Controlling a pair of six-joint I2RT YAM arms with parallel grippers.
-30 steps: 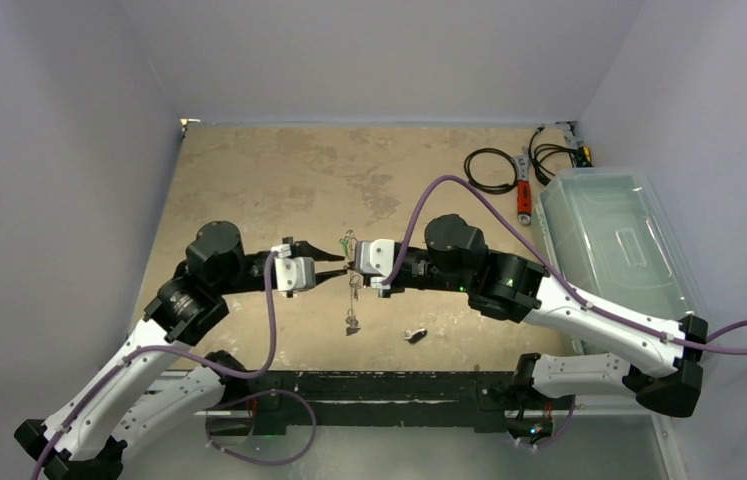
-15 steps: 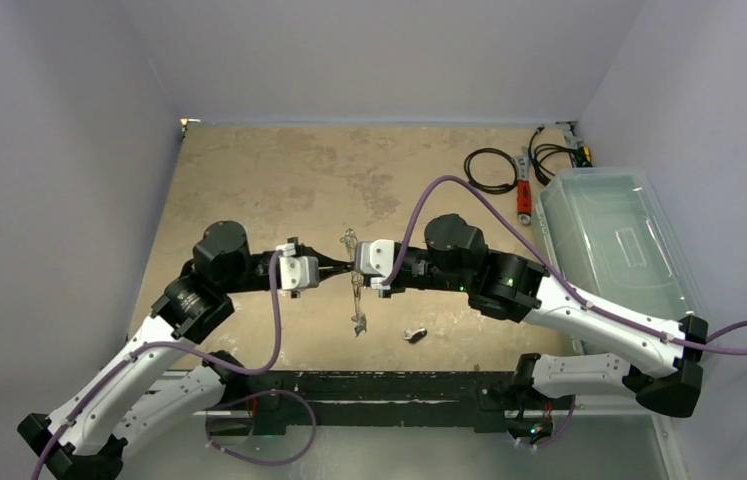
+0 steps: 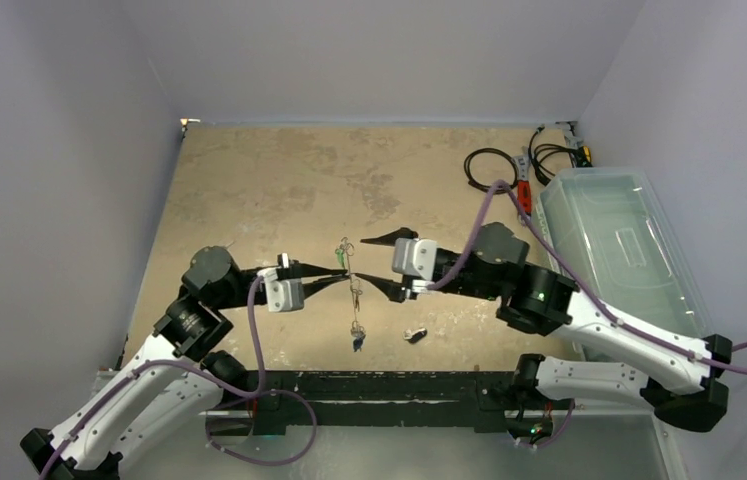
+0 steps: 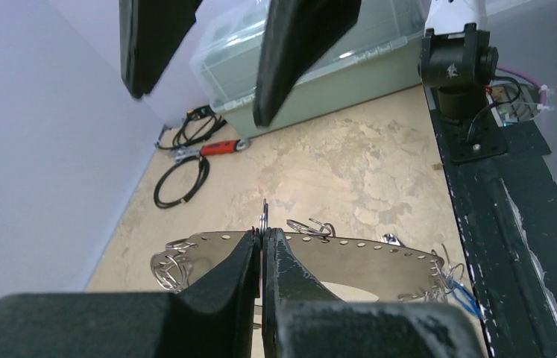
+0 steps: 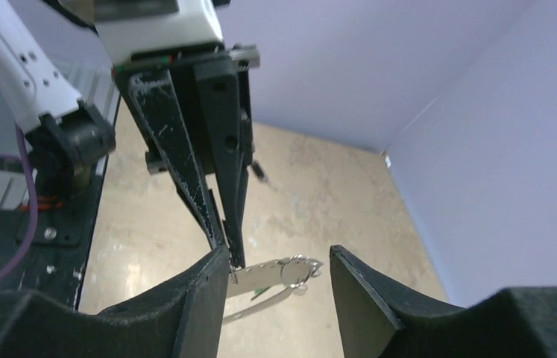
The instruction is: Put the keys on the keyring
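Note:
The keyring point(image 3: 354, 292) hangs edge-on in the air between the two arms, with small split rings and a blue-tagged key point(image 3: 357, 344) at its low end. My left gripper point(image 3: 345, 272) is shut on it. In the left wrist view the pads point(image 4: 249, 257) pinch the flat crescent point(image 4: 364, 257). My right gripper point(image 3: 377, 263) stands open just right of the ring, touching nothing. The right wrist view shows the ring point(image 5: 275, 272) between its spread fingers point(image 5: 204, 298). Two loose keys lie on the table.
A clear plastic bin point(image 3: 619, 240) stands along the right edge. A black coiled cable point(image 3: 491, 170) and a red-handled tool point(image 3: 524, 195) lie at the back right. The black base rail point(image 3: 379, 385) runs along the near edge.
My right gripper has opened, let go of the keyring and drawn back to the right. My left gripper shut on the ring, which now hangs a little lower.

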